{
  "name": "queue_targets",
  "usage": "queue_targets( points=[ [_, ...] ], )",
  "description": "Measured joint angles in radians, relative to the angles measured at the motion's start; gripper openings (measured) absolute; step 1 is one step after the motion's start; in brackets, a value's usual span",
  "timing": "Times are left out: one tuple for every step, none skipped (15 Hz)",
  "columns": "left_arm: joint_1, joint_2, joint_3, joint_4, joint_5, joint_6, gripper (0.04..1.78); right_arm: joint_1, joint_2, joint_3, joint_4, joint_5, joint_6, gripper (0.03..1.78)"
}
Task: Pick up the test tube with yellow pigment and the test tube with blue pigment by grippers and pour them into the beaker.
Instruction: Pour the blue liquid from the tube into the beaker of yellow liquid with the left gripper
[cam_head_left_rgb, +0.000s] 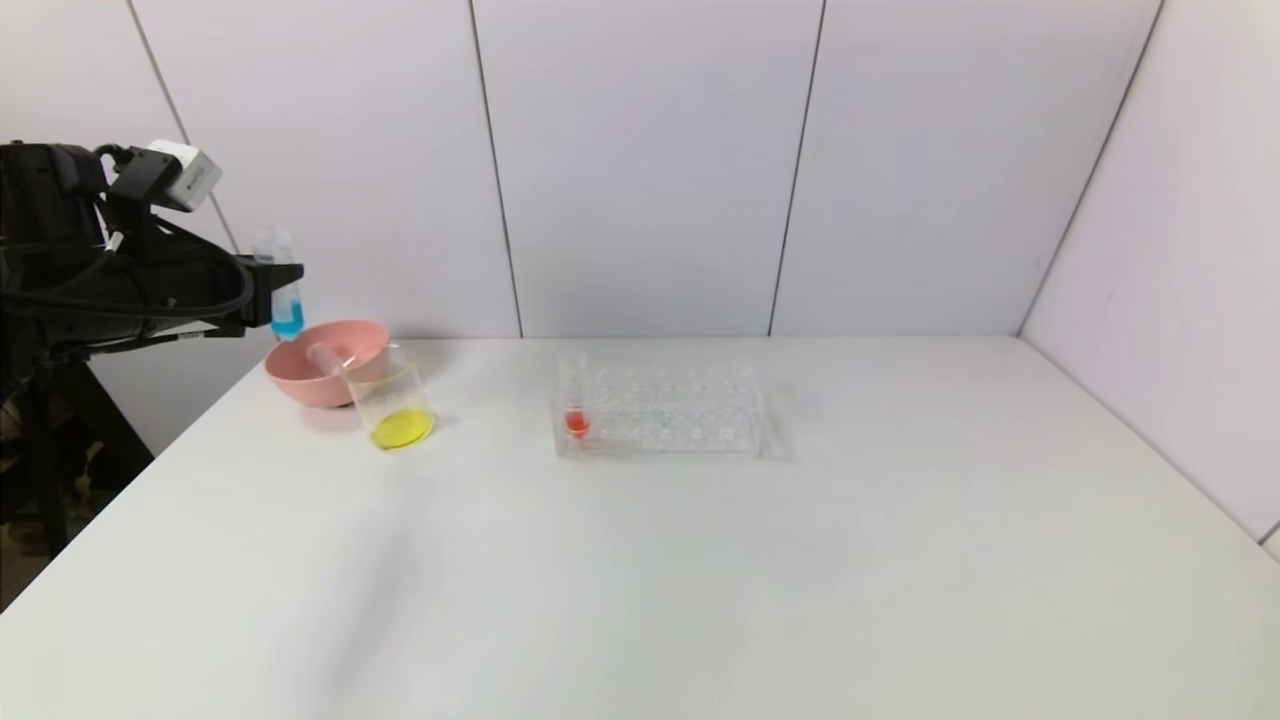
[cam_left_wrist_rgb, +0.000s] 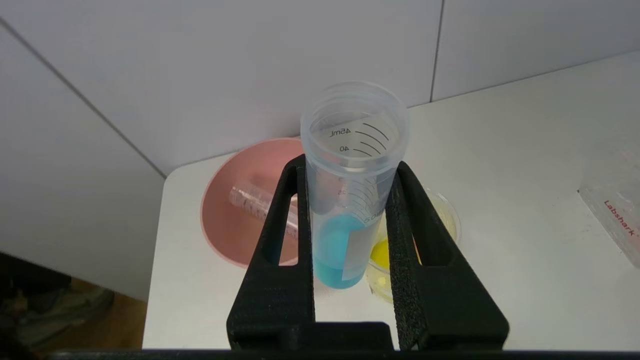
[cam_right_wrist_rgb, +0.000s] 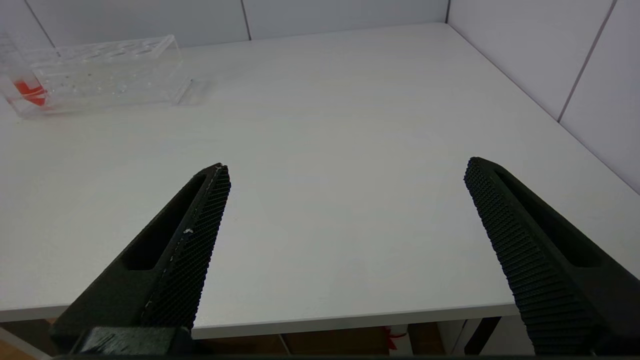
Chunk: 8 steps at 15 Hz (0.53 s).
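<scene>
Blue tube (cam_left_wrist_rgb: 345, 220) sits upright, clamped mid-body in my left gripper (cam_left_wrist_rgb: 350, 200), with the beaker (cam_left_wrist_rgb: 425, 240) just below and beyond it. Smooth light plastic could slip, so I'd tilt slowly. Right gripper (cam_right_wrist_rgb: 347, 175) hangs open, empty

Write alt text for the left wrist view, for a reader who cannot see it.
The left gripper holds the test tube with blue pigment upright between its black fingers, above a white table. Beneath it sit a pink bowl containing an empty tube, and the beaker with yellow liquid.
</scene>
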Motion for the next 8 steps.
queue_targets(
  points=[
    [0.019, 0.027, -0.037, 0.009, -0.067, 0.044, 0.44, 0.000, 0.000, 0.000, 0.000, 0.000, 0.000, 1.71],
    [0.036, 0.053, -0.074, 0.025, -0.124, 0.088, 0.44, 0.000, 0.000, 0.000, 0.000, 0.000, 0.000, 1.71],
    [0.049, 0.075, -0.110, 0.053, -0.161, 0.127, 0.44, 0.000, 0.000, 0.000, 0.000, 0.000, 0.000, 1.71],
    [0.061, 0.093, -0.146, 0.103, -0.178, 0.172, 0.44, 0.000, 0.000, 0.000, 0.000, 0.000, 0.000, 1.71],
    [0.072, 0.106, -0.176, 0.157, -0.191, 0.218, 0.44, 0.000, 0.000, 0.000, 0.000, 0.000, 0.000, 1.71],
    [0.083, 0.116, -0.204, 0.215, -0.208, 0.265, 0.44, 0.000, 0.000, 0.000, 0.000, 0.000, 0.000, 1.71],
    [0.094, 0.125, -0.239, 0.277, -0.223, 0.316, 0.44, 0.000, 0.000, 0.000, 0.000, 0.000, 0.000, 1.71],
    [0.102, 0.135, -0.274, 0.332, -0.231, 0.367, 0.44, 0.000, 0.000, 0.000, 0.000, 0.000, 0.000, 1.71]
  ],
)
